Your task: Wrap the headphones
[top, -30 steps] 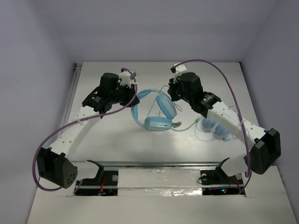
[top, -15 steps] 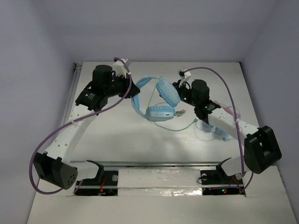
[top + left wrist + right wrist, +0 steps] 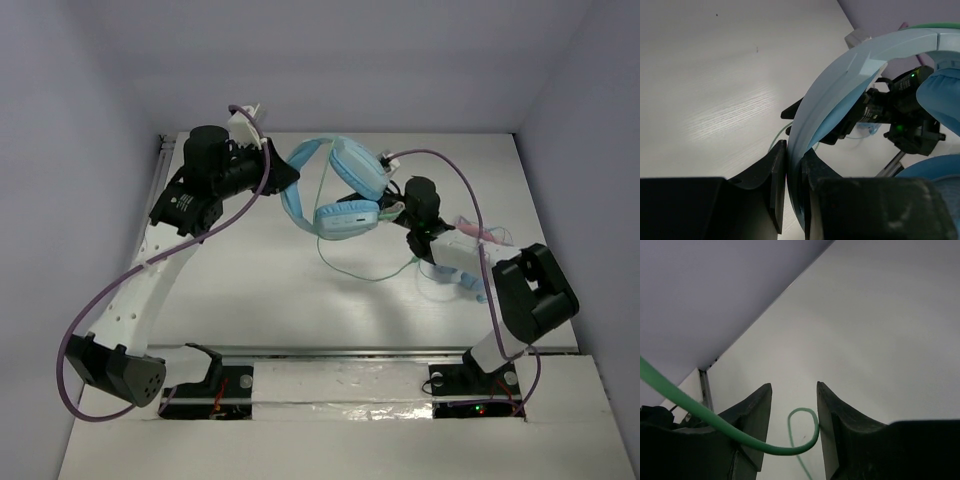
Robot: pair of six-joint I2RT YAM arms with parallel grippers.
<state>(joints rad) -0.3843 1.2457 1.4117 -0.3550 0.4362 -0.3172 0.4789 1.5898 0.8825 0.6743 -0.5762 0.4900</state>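
The light sky-blue over-ear headphones (image 3: 335, 195) with a wide headband are off the white worktop (image 3: 250, 300), held up near the middle of its far edge. The left gripper (image 3: 794, 162) is clamped tight on the headband, with the 2 padded cups to its right in the top view. The right gripper (image 3: 794, 390) sits just beside the cups, jaws parted, gripping nothing. The thin pale-green cable (image 3: 670, 382) crosses 1 finger and loops loose past the gap. From above, the cable drops from the cups and trails slack on the worktop toward the right edge. The cable already runs over the headband by the cups. Judgement: wrapping under way, rest of the cable left to wind, end to tuck.
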